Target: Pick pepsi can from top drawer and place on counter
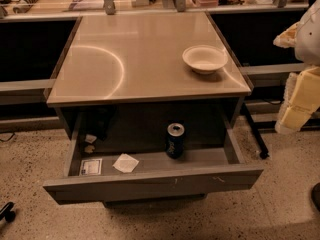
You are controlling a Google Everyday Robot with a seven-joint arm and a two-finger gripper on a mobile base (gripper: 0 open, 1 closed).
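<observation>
While pepsi can [175,140] stands inside top drawer [150,183], gripper [299,101] hangs at right, fully open.

**One high camera, tilted down over the drawer front**

The single view stands in front of the open top drawer [150,181], above counter height, and looks forward and down toward 12 o'clock. It is near. The counter [145,54] fills the middle of the frame, the drawer front lies toward 6 o'clock, and the speckled floor [280,204] runs along the bottom. The cluttered bench [90,4] crosses the top edge at 12 o'clock, farthest from the lens. The pepsi can [175,140] sits toward 5 o'clock of centre. The gripper [299,101] comes in at the 3 o'clock edge, close to the lens and partly cut off.
</observation>
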